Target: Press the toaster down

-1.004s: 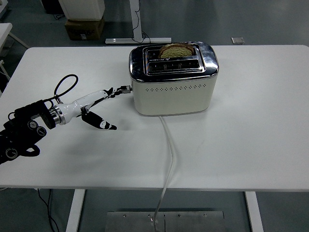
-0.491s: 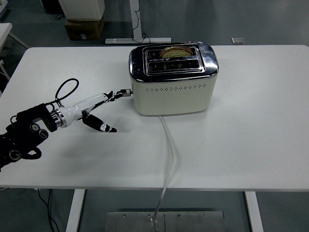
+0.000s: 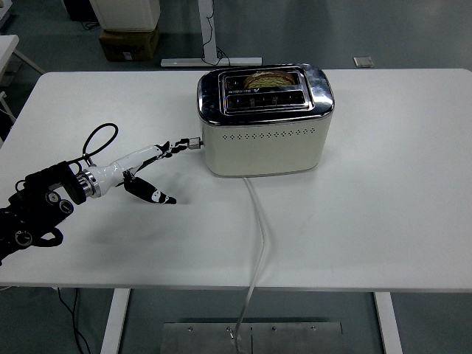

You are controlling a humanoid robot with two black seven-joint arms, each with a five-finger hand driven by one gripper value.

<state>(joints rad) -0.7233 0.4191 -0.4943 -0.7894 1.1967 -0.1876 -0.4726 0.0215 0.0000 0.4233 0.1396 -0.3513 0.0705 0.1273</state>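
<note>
Since a second ago the slice of bread [image 3: 267, 77] has sunk: it then stood slightly higher in the back slot, and now only its top edge shows level with the chrome top. The lever [image 3: 193, 142] on the toaster's left end sits lower than it did, and the left robot hand [image 3: 151, 171] has dropped slightly with it, its arm drawn a little toward 5 o'clock.

One toaster [image 3: 264, 122], cream with a chrome top, stands on the white counter [image 3: 383, 184] toward 12 o'clock of its middle. It has two slots, one holding the one slice, the nearer one dark. One white cord [image 3: 259, 243] runs from its front base toward 6 o'clock and over the near edge.

The left robot hand reaches in from 9 o'clock, fingers spread apart and gripping nothing: one extended fingertip [image 3: 177, 146] touches the lever, while another finger points down toward the counter. No second arm shows.

One cardboard box [image 3: 130, 43] lies on the floor beyond the counter at 11 o'clock.
</note>
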